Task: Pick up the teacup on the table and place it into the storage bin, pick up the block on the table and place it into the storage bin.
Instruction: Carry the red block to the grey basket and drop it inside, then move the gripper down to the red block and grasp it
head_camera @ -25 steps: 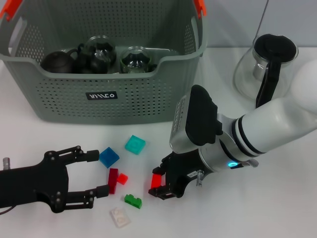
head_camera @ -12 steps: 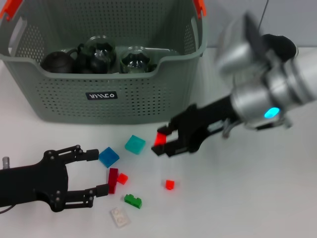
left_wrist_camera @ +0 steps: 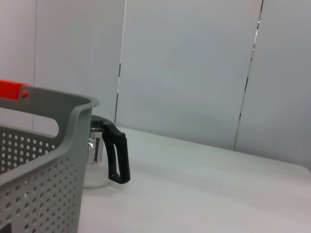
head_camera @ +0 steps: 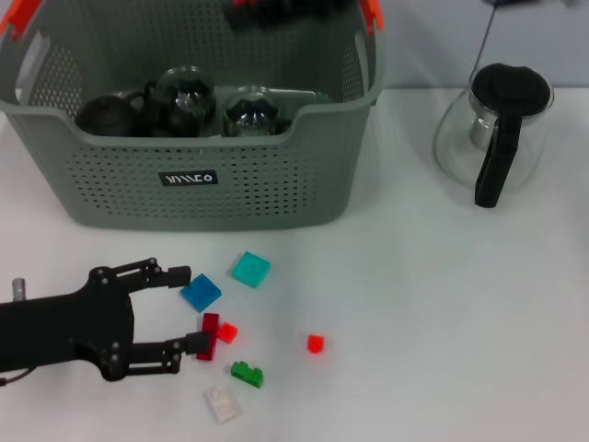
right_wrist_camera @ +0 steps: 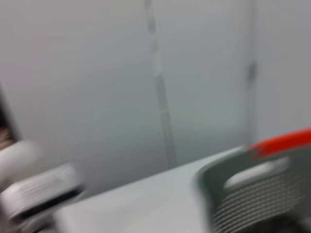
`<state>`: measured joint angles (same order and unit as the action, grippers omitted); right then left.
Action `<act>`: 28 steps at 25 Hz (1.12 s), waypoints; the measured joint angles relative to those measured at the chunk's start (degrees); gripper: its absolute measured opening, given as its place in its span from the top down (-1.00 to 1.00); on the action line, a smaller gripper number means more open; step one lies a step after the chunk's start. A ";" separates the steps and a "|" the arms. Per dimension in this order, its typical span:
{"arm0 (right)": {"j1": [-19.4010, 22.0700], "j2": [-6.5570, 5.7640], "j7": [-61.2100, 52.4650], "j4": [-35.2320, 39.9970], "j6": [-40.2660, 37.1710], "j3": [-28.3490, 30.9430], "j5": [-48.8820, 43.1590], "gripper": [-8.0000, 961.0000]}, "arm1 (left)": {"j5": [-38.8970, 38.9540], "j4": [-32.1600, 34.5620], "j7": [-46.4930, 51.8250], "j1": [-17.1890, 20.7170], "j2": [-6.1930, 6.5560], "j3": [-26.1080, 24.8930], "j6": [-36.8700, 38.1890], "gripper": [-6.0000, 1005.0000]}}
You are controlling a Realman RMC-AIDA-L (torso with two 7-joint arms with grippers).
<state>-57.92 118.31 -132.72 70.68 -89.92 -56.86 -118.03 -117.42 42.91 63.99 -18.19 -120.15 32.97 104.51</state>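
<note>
The grey-green storage bin [head_camera: 212, 175] stands at the back left, and its corner [left_wrist_camera: 43, 160] also shows in the left wrist view. Inside lie a dark teapot [head_camera: 106, 112] and two glass teacups [head_camera: 186, 92]. Loose blocks lie in front of the bin: blue [head_camera: 201, 292], teal [head_camera: 250, 269], dark red [head_camera: 210, 334], two small red ones [head_camera: 316, 343], green [head_camera: 247, 373] and white [head_camera: 223, 402]. My left gripper [head_camera: 194, 310] is held open above the table, its near fingertip beside the dark red block. Above the bin's back my right gripper [head_camera: 276, 11] is blurred, with a red block at its tip.
A glass kettle with a black handle [head_camera: 492, 129] stands at the back right and also appears beside the bin as the kettle [left_wrist_camera: 109, 155] in the left wrist view. The right wrist view shows the bin rim [right_wrist_camera: 272, 143] with its orange handle end and part of my left arm, blurred.
My right arm has lifted from the table with a red block and swung up and left to above the bin's back. My left gripper has edged slightly toward the blocks.
</note>
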 joint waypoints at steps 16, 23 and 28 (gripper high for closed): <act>-9.90 1.73 2.03 -20.45 30.70 -6.70 -15.72 -0.15 | -0.13 -0.03 0.33 -0.62 0.26 -0.01 -0.42 -0.65; -1.84 1.61 11.01 -11.96 22.83 -6.15 -0.43 -0.64 | -0.07 0.04 1.57 -0.55 0.37 -0.25 0.01 -0.65; 10.42 1.11 20.44 -3.15 9.79 -5.85 16.49 -0.91 | -0.01 0.29 1.86 -0.54 0.67 -1.38 1.27 -0.65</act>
<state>-47.50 119.42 -112.27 67.53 -80.14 -62.71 -101.54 -117.44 43.21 65.85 -18.73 -119.48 31.59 105.78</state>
